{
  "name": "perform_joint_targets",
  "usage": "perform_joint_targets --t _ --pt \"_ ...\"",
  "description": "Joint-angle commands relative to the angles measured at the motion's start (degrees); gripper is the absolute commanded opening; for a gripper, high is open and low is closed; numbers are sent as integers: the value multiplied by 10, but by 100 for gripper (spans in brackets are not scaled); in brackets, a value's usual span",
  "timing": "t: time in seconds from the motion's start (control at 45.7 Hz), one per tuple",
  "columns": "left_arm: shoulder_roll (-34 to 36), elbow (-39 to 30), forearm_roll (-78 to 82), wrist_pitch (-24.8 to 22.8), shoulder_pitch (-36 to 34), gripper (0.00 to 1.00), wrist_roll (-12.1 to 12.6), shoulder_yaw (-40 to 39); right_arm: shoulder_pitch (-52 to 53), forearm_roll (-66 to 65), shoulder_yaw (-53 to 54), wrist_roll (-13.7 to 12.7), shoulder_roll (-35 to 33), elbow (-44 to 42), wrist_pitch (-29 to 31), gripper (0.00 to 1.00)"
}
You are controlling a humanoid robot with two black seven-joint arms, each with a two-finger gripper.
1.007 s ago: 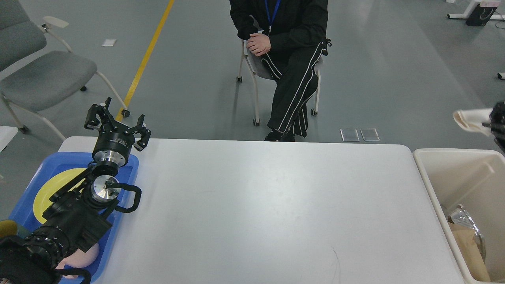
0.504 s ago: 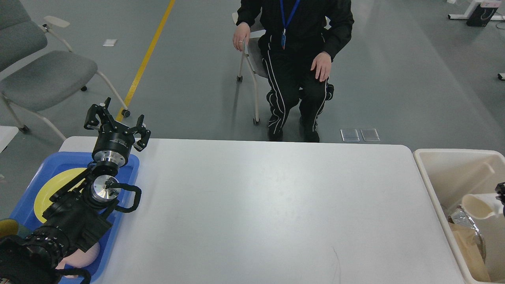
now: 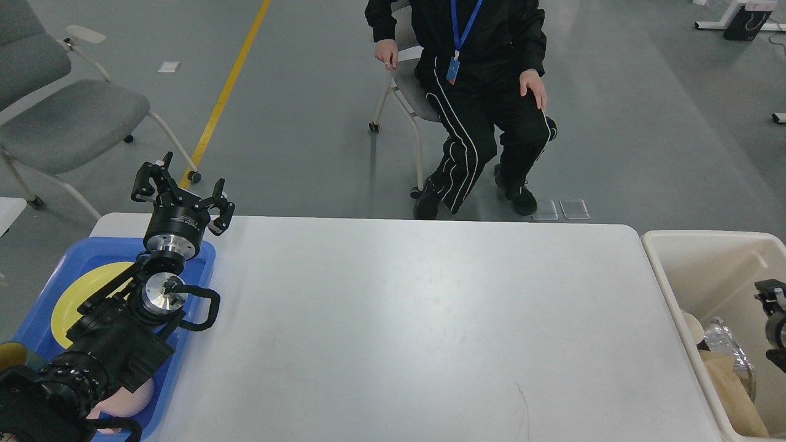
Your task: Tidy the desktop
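The white desktop (image 3: 417, 319) fills the middle of the view and its surface is bare. My left gripper (image 3: 181, 191) is open and empty, held above the far left corner of the desktop, over the far end of the blue tray (image 3: 37, 307). My right gripper (image 3: 772, 307) shows only partly at the right edge, above the beige bin (image 3: 700, 252); its fingers cannot be told apart. A pale paper cup (image 3: 692, 328) lies inside the bin, apart from the gripper.
The blue tray holds a yellow plate (image 3: 80, 294) and a pink thing (image 3: 132, 399). The bin also holds a crumpled clear bottle (image 3: 721, 337) and brown paper (image 3: 734, 393). A person (image 3: 485, 92) sits beyond the far edge. A grey chair (image 3: 67, 123) stands far left.
My right gripper came down from above the bin with the pale cup; the cup now lies in the bin, free of it. The seated person shifted right. My left arm has not moved.
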Motion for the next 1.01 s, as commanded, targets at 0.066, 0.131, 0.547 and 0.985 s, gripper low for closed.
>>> perform_joint_targets --t 0.066,0.131,0.547,0.985 --pt "0 0 0 0 0 96 -1 0 21 0 308 19 22 38 7 100" --pt "0 0 0 0 0 96 0 0 20 -1 383 44 29 74 8 100" --pt "1 0 0 0 0 96 0 0 -35 -3 492 288 64 231 14 100" --pt "0 0 0 0 0 96 0 0 -57 -4 485 324 74 228 42 100"
